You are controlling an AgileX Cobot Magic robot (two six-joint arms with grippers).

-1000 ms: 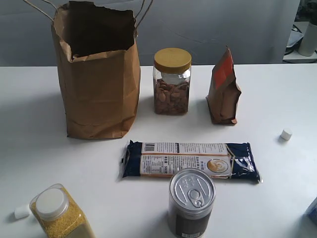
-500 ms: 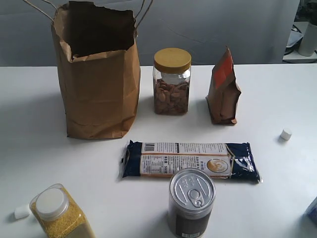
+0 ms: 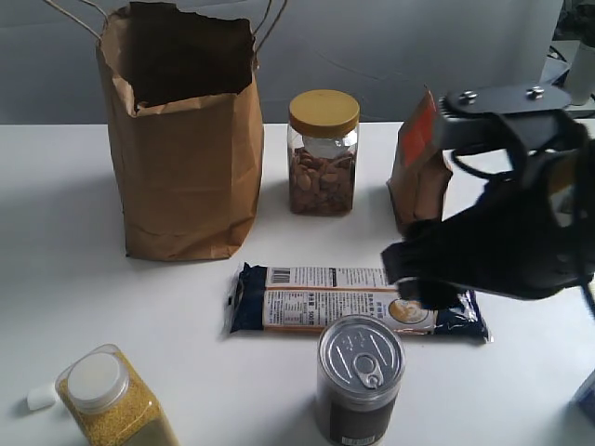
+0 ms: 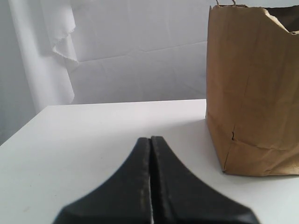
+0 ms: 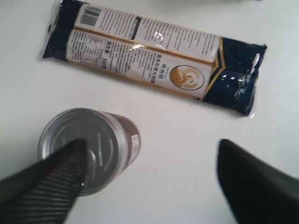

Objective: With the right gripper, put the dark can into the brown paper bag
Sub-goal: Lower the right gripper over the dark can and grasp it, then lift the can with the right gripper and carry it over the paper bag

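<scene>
The dark can [image 3: 360, 376] stands upright near the table's front edge, silver pull-tab lid up, in front of a long packet. In the right wrist view the can [image 5: 88, 144] lies below my right gripper [image 5: 152, 145], which is open and holds nothing; one finger [image 5: 51, 182] overlaps the lid in the picture, the other is off to the side over bare table. The black right arm [image 3: 502, 242] hangs blurred above the packet's right end. The brown paper bag [image 3: 181, 158] stands open at the back left. My left gripper [image 4: 150, 140] is shut and empty, beside the bag [image 4: 254, 88].
A yellow-lidded nut jar [image 3: 323, 153] and a brown-and-orange pouch [image 3: 420, 167] stand behind the long dark-blue packet [image 3: 358, 302]. A jar of yellow grains [image 3: 112, 400] sits at the front left. A small white cap [image 3: 536, 251] lies at the right.
The right arm has swept into the exterior view from the right and now hangs over the packet's right end, near the can. The can, bag and other items have not moved.
</scene>
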